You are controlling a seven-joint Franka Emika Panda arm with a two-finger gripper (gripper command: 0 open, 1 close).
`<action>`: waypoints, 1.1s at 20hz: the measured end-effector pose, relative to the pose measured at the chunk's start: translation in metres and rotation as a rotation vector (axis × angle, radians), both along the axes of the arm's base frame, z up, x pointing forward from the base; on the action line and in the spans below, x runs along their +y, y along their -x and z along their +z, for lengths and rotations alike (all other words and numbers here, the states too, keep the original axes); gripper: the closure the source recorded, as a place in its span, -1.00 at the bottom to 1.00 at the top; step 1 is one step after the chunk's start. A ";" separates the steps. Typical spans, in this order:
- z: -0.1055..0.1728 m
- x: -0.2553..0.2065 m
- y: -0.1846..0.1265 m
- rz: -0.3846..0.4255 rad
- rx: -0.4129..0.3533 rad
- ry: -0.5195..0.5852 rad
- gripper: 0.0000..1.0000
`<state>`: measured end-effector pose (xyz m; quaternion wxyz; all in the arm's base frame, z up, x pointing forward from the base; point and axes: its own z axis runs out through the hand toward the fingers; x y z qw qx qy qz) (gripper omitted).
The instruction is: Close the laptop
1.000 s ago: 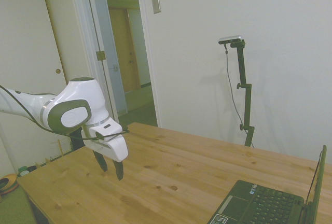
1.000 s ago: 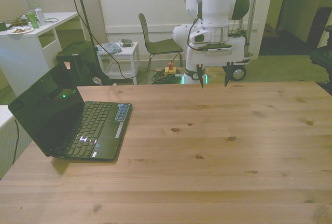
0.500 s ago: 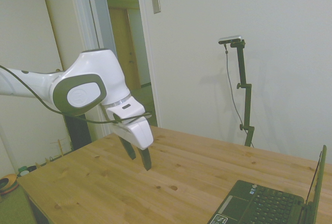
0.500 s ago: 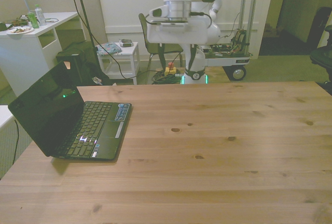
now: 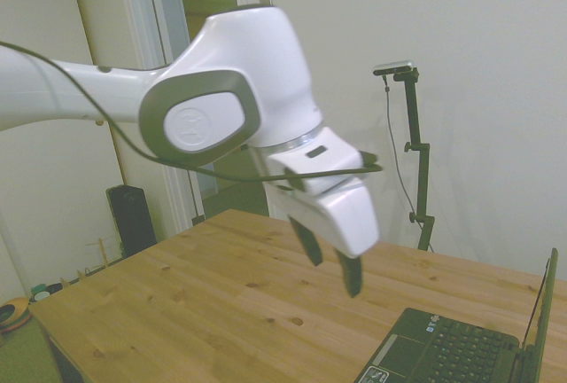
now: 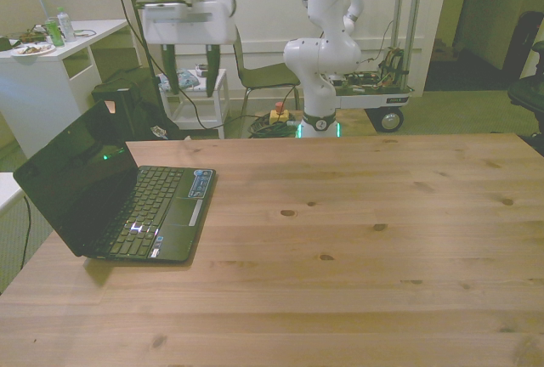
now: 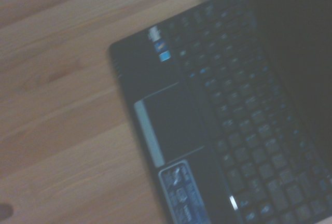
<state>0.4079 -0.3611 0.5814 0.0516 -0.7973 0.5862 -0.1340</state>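
The laptop (image 6: 127, 201) is small and dark and stands open at the front view's left, on the wooden table (image 6: 357, 239). Its screen leans back and a sticker sits on the palm rest. In the side view the laptop (image 5: 461, 347) shows at the lower right with its screen nearly edge-on. The wrist view holds the laptop's keyboard and touchpad (image 7: 207, 130), blurred. My gripper (image 6: 189, 63) hangs open high above the table's far edge, over the laptop's far end, touching nothing. From the side, the gripper (image 5: 330, 266) has its dark fingers spread, pointing down.
Behind the table stand a chair (image 6: 255, 70), a small white side table (image 6: 194, 87) and a white desk (image 6: 51, 61) with cans and a plate. A cart with cables (image 6: 374, 95) is on the floor.
The arm has swung from the table's far middle toward the laptop's side and risen. The gripper stays open. The laptop has not moved.
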 end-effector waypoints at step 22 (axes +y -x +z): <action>0.029 -0.190 -0.019 -0.151 0.007 -0.017 1.00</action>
